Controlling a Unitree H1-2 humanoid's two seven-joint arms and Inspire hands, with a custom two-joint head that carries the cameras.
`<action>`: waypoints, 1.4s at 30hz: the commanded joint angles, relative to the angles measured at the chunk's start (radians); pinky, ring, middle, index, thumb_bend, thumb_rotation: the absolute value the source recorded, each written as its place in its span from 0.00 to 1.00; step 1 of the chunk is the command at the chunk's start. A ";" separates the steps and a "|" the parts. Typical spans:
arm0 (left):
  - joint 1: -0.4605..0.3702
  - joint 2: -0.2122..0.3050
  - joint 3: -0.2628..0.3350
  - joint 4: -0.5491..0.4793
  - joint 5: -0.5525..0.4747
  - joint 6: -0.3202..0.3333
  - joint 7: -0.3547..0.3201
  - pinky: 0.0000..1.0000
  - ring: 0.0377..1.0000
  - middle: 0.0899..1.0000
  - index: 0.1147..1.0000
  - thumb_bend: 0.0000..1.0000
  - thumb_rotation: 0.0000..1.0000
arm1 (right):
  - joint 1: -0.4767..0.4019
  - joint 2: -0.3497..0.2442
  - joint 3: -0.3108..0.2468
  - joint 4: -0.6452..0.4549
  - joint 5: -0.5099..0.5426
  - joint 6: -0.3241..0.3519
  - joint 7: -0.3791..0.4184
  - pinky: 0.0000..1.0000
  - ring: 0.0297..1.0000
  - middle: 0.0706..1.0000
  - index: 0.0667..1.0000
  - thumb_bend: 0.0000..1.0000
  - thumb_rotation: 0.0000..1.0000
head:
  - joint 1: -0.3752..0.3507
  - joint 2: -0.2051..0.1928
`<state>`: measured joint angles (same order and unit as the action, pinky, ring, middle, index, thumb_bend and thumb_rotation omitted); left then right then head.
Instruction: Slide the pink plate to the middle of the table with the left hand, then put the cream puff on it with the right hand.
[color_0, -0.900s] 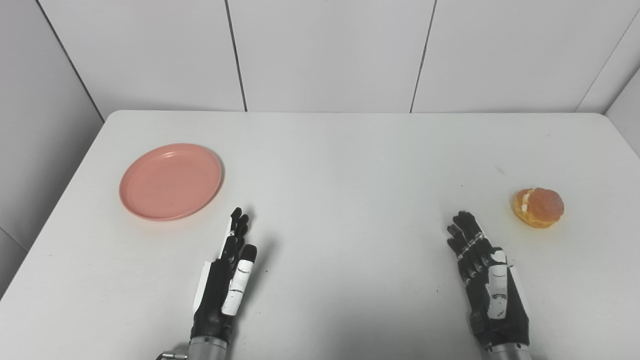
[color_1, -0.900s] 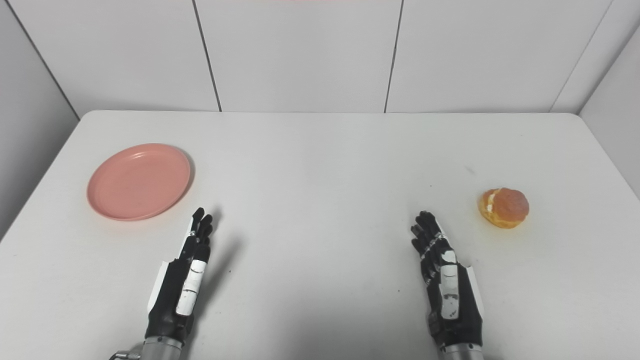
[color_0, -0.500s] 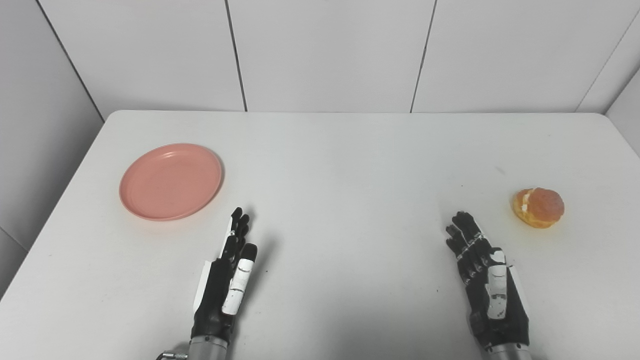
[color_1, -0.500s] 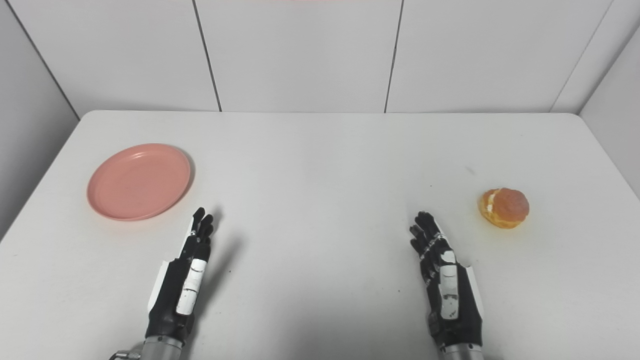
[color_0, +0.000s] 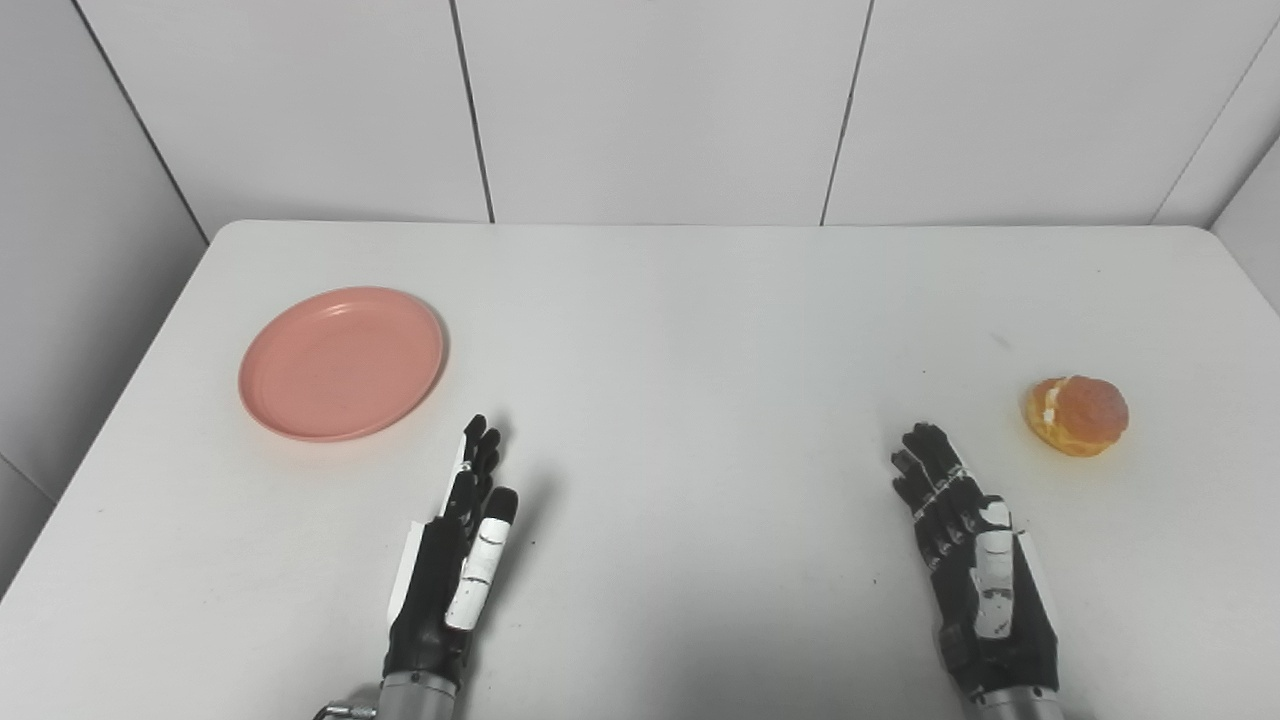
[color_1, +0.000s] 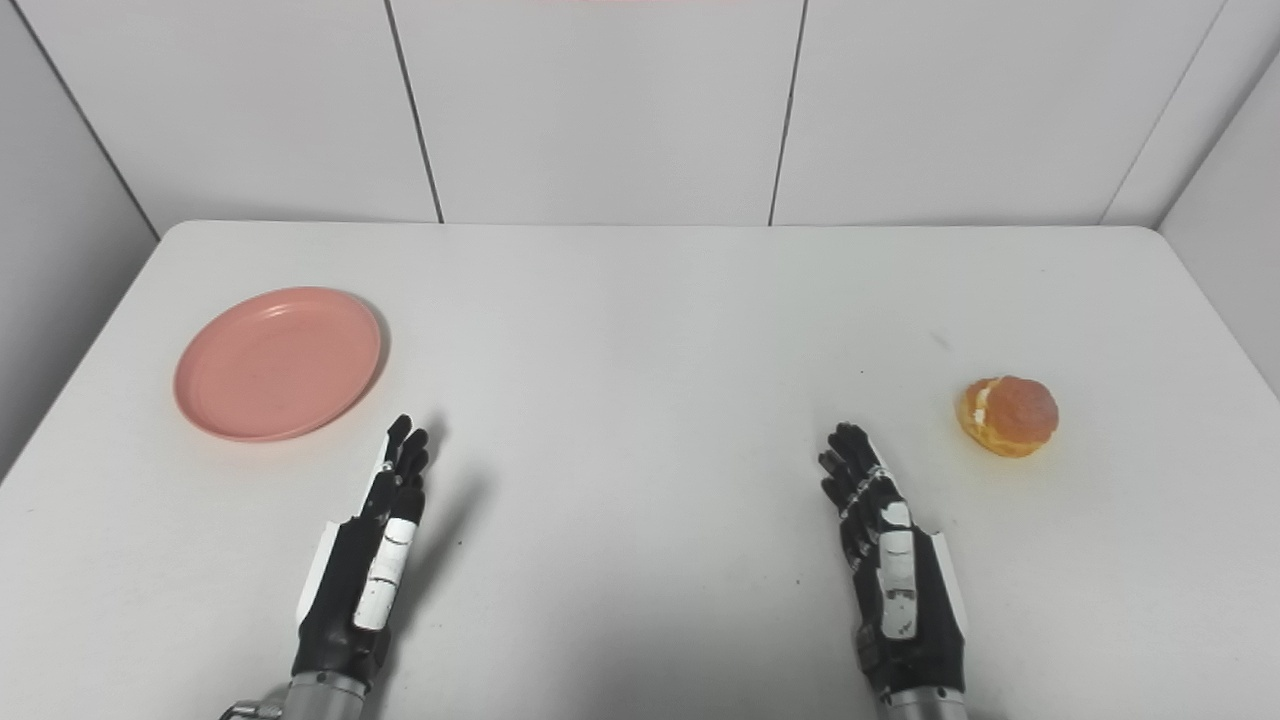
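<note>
White wall panels (color_0: 650, 100) stand behind a big white table (color_0: 700, 320) with rounded far corners. One pink plate (color_0: 341, 362) lies flat on the table's left side, right way up, with nothing in it. It is round, so it has no long side and points no way. It is not in the middle of the table. One left hand (color_0: 452, 570) is near the front edge, below and a bit to the right of the plate, close to it but not touching it. This hand is turned on its edge with its fingers (color_0: 478, 455) straight and close together, pointing away from the robot and leaning a little to the right. It holds nothing. One right hand (color_0: 975, 570) is near the front edge on the right side, well apart from the left hand. Its fingers (color_0: 925, 460) are stretched out and a little spread, pointing away and leaning a little to the left. It holds nothing too. One cream puff (color_0: 1077, 415) sits on the table's right side, up and to the right of the right hand, near it but not touching. It is a small brown ball, and the white cream in its split faces left.
</note>
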<state>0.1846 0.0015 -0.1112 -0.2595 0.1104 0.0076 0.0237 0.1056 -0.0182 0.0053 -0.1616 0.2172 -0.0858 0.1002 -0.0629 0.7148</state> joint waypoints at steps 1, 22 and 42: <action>0.066 0.011 -0.022 -0.011 -0.003 0.020 -0.033 1.00 1.00 1.00 1.00 0.83 0.97 | 0.004 -0.008 -0.005 -0.007 0.004 0.037 0.000 0.96 0.93 0.93 0.90 0.90 1.00 | 0.001 0.001; 0.058 0.008 -0.028 0.010 -0.004 0.013 -0.035 1.00 1.00 1.00 1.00 0.82 0.96 | 0.001 -0.015 -0.011 0.008 0.012 0.033 0.007 0.97 0.93 0.92 0.90 0.89 1.00 | 0.030 -0.022; 0.043 -0.067 -0.107 0.129 0.115 -0.051 0.049 0.98 0.99 1.00 1.00 0.79 1.00 | -0.018 -0.085 -0.069 0.193 0.075 -0.079 0.102 0.98 0.94 0.93 0.91 0.90 1.00 | 0.239 -0.207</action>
<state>0.1757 -0.0184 -0.1742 -0.1795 0.2247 -0.0622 0.0950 0.1020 -0.0673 -0.0294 -0.0662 0.2946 -0.1698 0.2082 0.1747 0.5080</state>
